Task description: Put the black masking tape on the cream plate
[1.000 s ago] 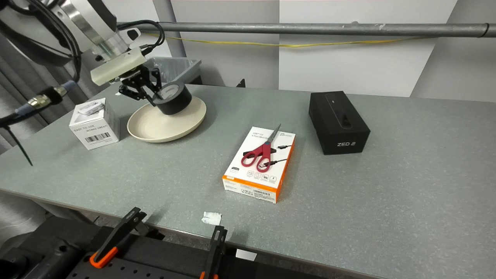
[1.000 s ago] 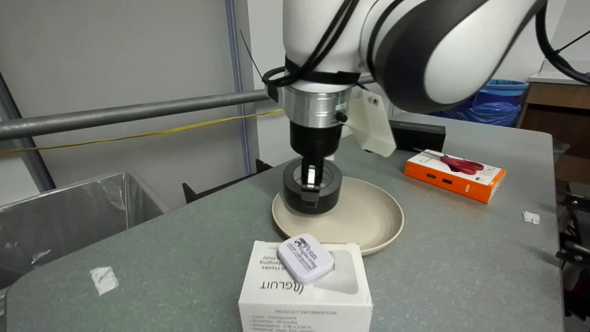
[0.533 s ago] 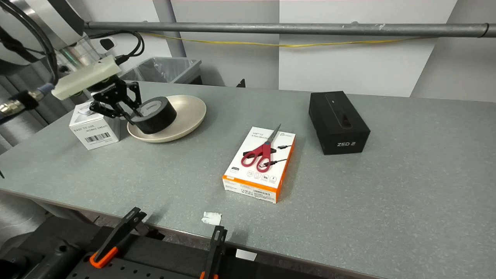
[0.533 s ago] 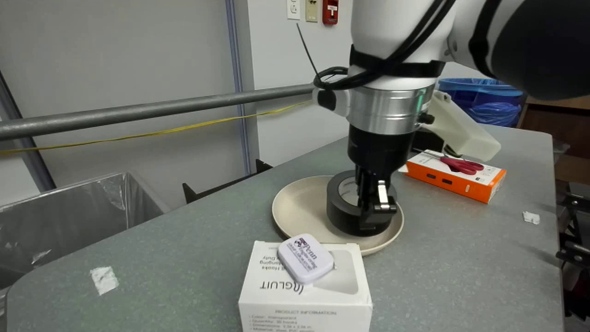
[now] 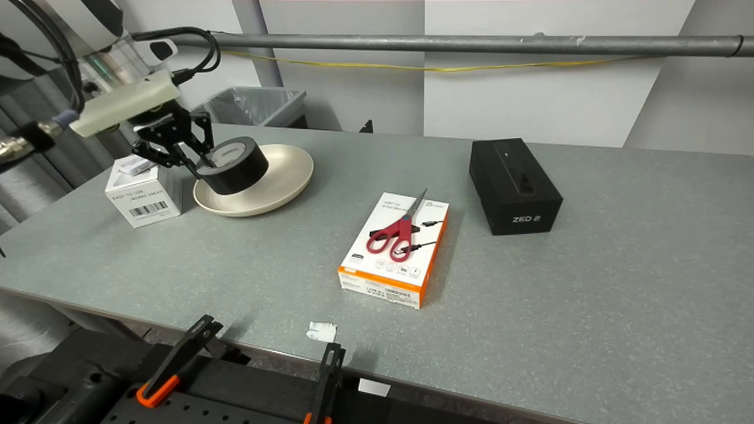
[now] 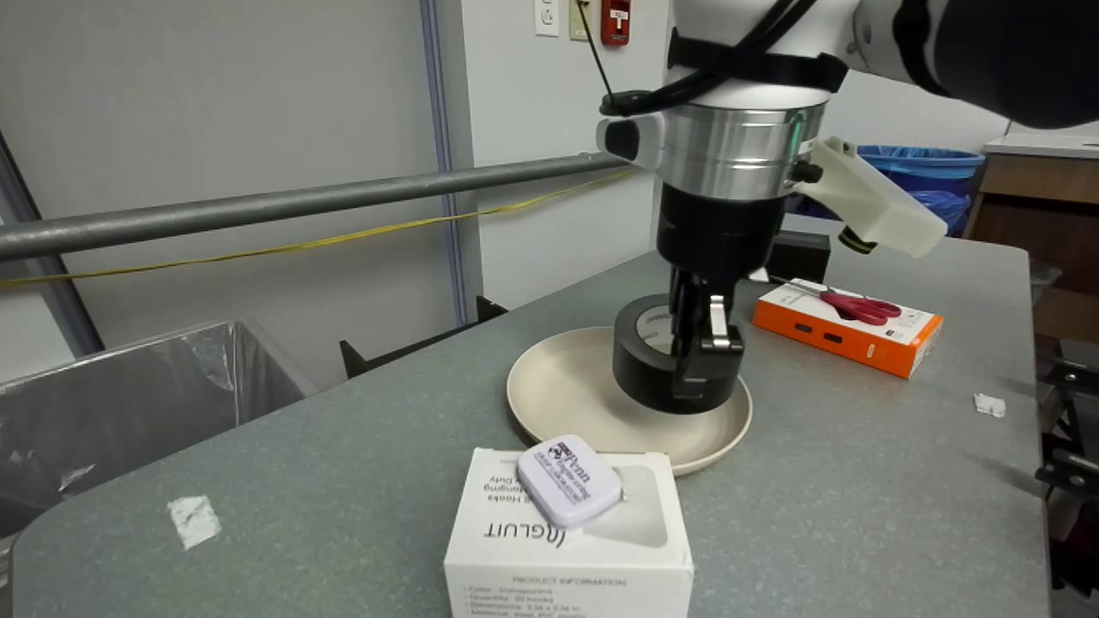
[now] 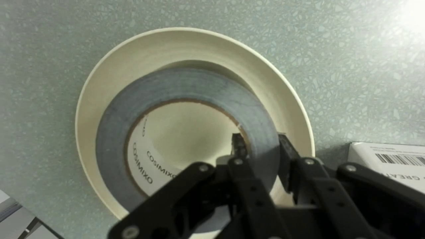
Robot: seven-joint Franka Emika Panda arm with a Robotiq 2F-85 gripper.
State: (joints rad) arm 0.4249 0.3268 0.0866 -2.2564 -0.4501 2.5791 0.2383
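Note:
The black masking tape (image 5: 240, 176) is a black ring with a lighter core, held over the cream plate (image 5: 290, 171). It hangs slightly tilted above the plate, towards one side, in both exterior views. The tape (image 6: 642, 371) and plate (image 6: 562, 390) also show in an exterior view. My gripper (image 7: 261, 142) is shut on the tape's wall, one finger inside the ring and one outside. In the wrist view the tape (image 7: 189, 83) lies within the outline of the round plate (image 7: 186, 43). The gripper hides the tape's lower right part there.
A white box (image 6: 571, 549) with a small white case (image 6: 569, 482) on it stands close beside the plate. Red scissors (image 5: 400, 235) lie on a white and orange box (image 5: 377, 268). A black box (image 5: 515, 188) stands farther along the table. A lined bin (image 6: 154, 403) is beyond the edge.
The gripper carried the tape across the plate from the bin side to the opposite side, lowering it. In the last half second it has risen slightly, with the tape still held.

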